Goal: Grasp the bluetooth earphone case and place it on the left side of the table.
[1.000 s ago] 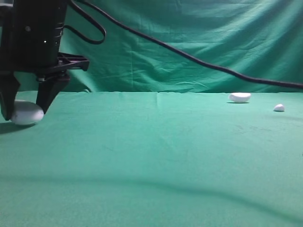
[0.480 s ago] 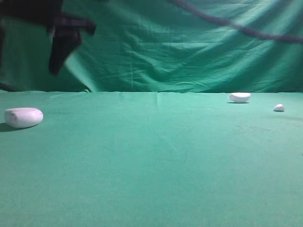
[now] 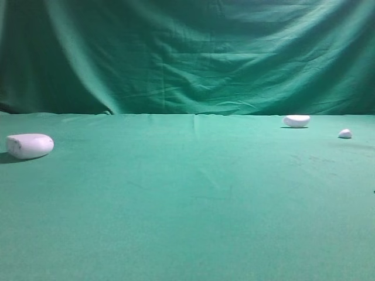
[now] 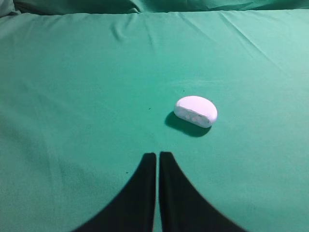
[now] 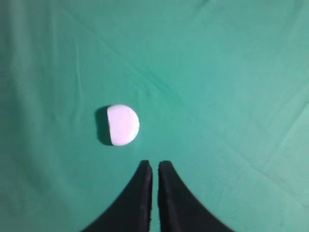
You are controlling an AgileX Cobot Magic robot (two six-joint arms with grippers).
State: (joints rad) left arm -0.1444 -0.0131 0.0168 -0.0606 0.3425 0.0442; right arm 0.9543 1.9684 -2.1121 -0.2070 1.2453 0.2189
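White, smooth, pill-shaped plastic earphone case [image 3: 29,145] lies at far left of green cloth-covered table [image 3: 187,199], free of my grippers. My left gripper [image 4: 158,157] pressed closed, holding nothing. My right gripper [image 5: 155,165] likewise closed, empty, above white half-moon piece [image 5: 122,124].

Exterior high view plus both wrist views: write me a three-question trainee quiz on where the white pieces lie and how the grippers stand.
1. True or false: the bluetooth earphone case lies on the left side of the table.
2. How many white pieces show in the exterior high view? A) one B) two C) three
3. Fill in: the right gripper hangs above the cloth with its jaws ____.

Key: 1 true. 2 C: the case, the half-moon piece, the small pebble piece. 3 shut, holding nothing.
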